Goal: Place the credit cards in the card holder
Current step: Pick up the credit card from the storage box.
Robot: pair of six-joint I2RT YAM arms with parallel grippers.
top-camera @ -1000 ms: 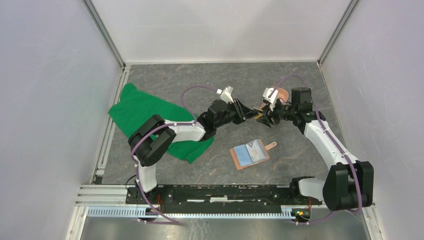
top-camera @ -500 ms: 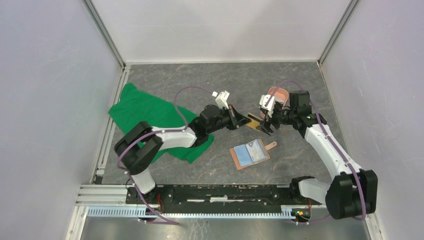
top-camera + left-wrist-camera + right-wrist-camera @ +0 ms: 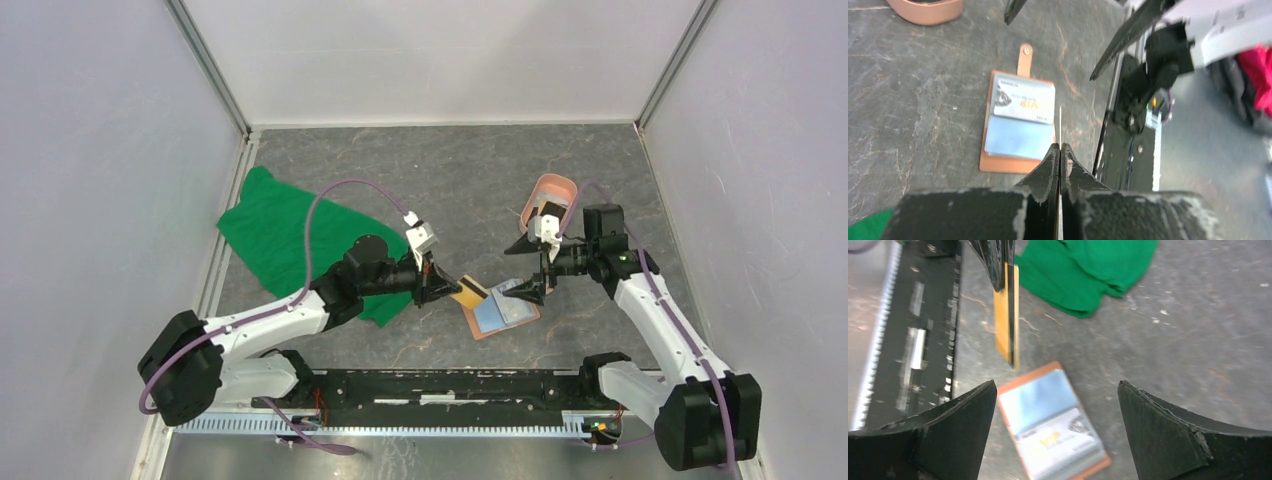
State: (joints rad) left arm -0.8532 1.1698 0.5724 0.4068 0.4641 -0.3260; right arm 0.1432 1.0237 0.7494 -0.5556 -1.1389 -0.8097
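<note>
The left end effector (image 3: pixel 1060 150) is pinching a gold card (image 3: pixel 1007 315) between its closed fingers. It is gripping the card by one end, so the card is held out roughly level with its free end pointing at the open right gripper, well above the card holder (image 3: pixel 1018 127). The right end effector (image 3: pixel 1056 390) is standing wide open, holding nothing and hovering over the holder without touching it. The holder is lying open and flat on the worktop (image 3: pixel 440 170), with a white card (image 3: pixel 1025 102) sitting in one pocket. Nothing is pinning the holder down, so the card pressing at a pocket mouth would be likely to shove the holder along rather than slide in. So short a grip is also leaving the card free to pivot or slip if it is catching on the pocket lip or the seated card. Both sets of fingers are crowding one spot, so they are risking a knock. The green cloth (image 3: pixel 280 230) and pink tray (image 3: pixel 550 192) are lying well apart.
</note>
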